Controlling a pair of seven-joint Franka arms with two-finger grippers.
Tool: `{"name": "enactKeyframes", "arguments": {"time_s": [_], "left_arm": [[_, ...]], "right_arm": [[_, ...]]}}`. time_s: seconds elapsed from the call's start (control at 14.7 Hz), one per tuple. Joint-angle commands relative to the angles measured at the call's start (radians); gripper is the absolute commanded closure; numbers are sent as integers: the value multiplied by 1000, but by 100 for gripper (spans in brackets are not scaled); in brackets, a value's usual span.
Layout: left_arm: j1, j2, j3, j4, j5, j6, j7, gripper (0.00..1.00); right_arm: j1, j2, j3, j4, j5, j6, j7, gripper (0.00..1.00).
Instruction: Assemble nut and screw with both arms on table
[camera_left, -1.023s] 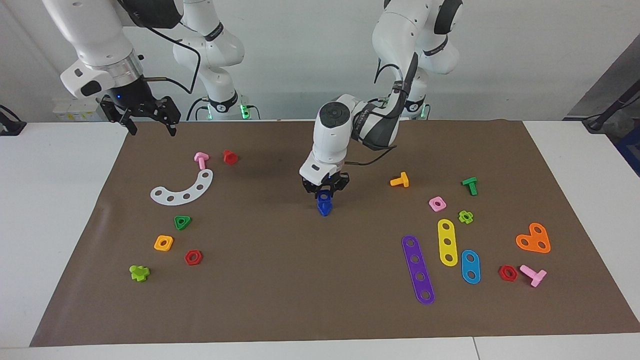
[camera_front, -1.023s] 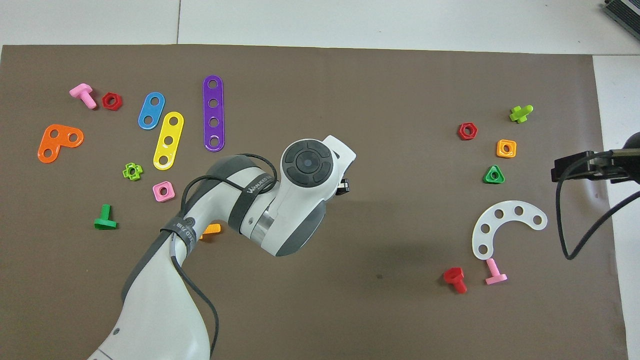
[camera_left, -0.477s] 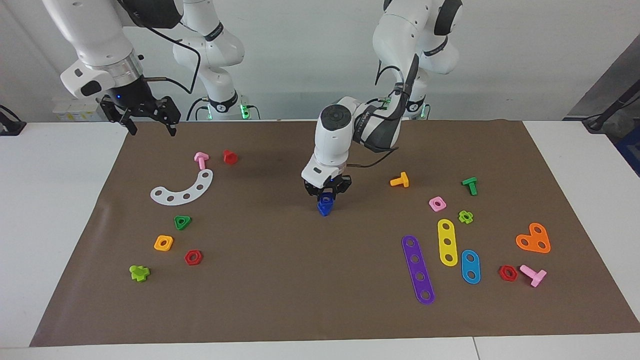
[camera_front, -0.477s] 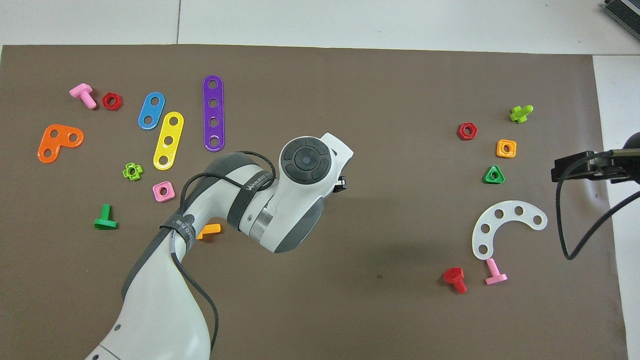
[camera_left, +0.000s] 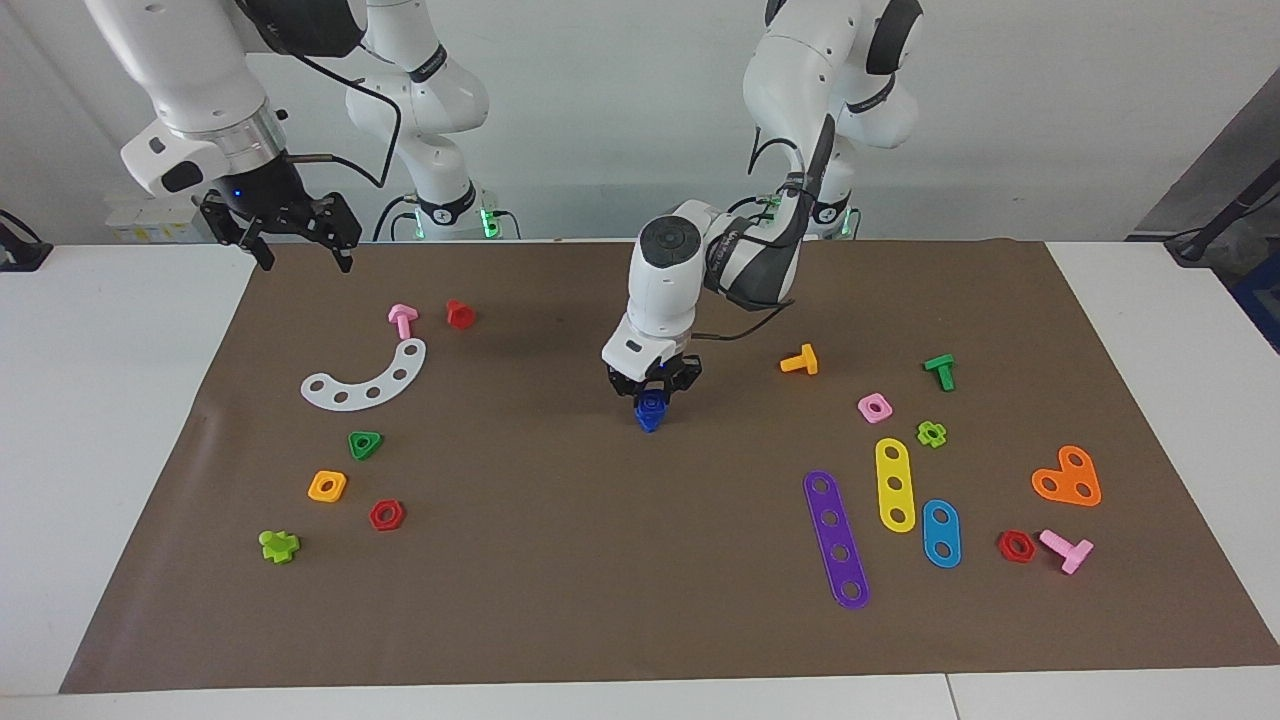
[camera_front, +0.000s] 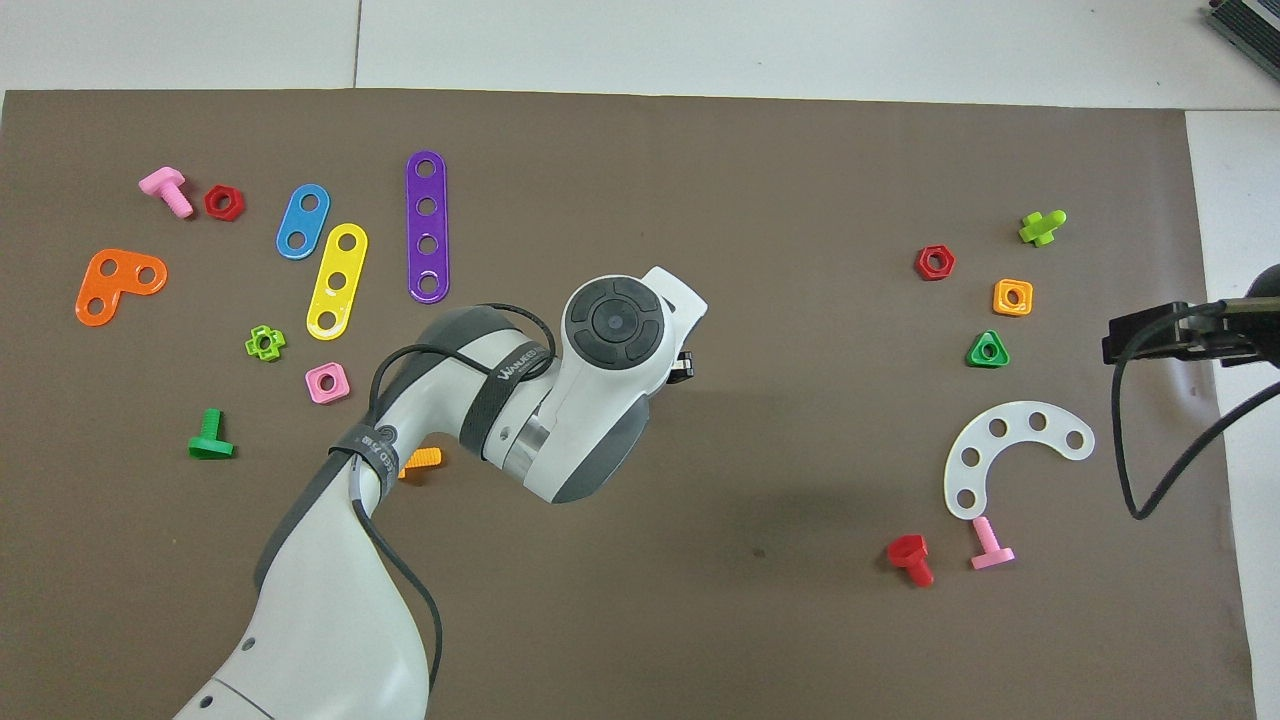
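Over the middle of the brown mat (camera_left: 560, 560), my left gripper (camera_left: 652, 393) points down and is shut on the dark-blue nut (camera_left: 652, 403), whose round hole faces the camera. The dark-blue screw (camera_left: 648, 423) sticks out just below the nut, its tip at the mat. In the overhead view the left arm's wrist (camera_front: 610, 330) hides both blue pieces, and only a black bit of the left gripper (camera_front: 683, 366) shows. My right gripper (camera_left: 305, 262) waits open and holds nothing, raised over the mat's edge at the right arm's end; its black body (camera_front: 1150, 335) shows in the overhead view.
Toward the right arm's end lie a white curved strip (camera_left: 370, 380), a pink bolt (camera_left: 402, 320), a red bolt (camera_left: 460, 313) and several small nuts. Toward the left arm's end lie an orange bolt (camera_left: 800, 360), a pink square nut (camera_left: 874, 407), a green bolt (camera_left: 940, 371) and coloured strips.
The left gripper has sunk a little lower over the blue pieces, and its wrist has shifted slightly. The blue tip stays at the same spot. The right arm has not moved.
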Motion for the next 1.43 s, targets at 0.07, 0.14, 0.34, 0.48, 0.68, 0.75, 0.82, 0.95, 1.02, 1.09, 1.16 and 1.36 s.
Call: {"name": "enactKeyframes", "arguments": {"time_s": [0.07, 0.14, 0.34, 0.48, 0.68, 0.75, 0.82, 0.95, 1.02, 1.09, 1.16, 1.36], "left_arm": [[-6, 12, 7, 14, 20, 17, -12, 64], [-6, 12, 7, 17, 20, 17, -12, 52], [-6, 12, 7, 19, 22, 17, -12, 29], [-6, 12, 7, 20, 22, 17, -12, 25], [-6, 15, 7, 28, 22, -3, -10, 23], [-6, 16, 7, 44, 22, -26, -9, 23], [-4, 19, 7, 77, 23, -85, -4, 22], [20, 47, 7, 171, 23, -216, 0, 22], [28, 47, 7, 196, 23, -250, 3, 22], [34, 38, 7, 200, 23, -256, 12, 22], [54, 26, 7, 201, 22, -256, 31, 22], [135, -57, -1, 178, 3, -283, 166, 22]], "right_arm": [[-1, -14, -2, -4, 4, -14, -24, 0], [-1, -14, -2, -4, 4, -14, -24, 0], [-1, -14, -2, -4, 4, -14, -24, 0], [-1, -14, -2, -4, 4, -14, -24, 0], [-1, -14, -2, -4, 4, -14, -24, 0], [-1, -14, -2, -4, 4, -14, -24, 0], [-1, -14, -2, -4, 4, -14, -24, 0], [-1, -14, -2, -4, 4, -14, -24, 0], [0, -14, -2, -4, 4, -14, -24, 0], [0, -14, -2, -4, 4, -14, -24, 0], [0, -14, -2, -4, 4, -14, -24, 0], [-1, -14, -2, -4, 4, -14, -24, 0]]}}
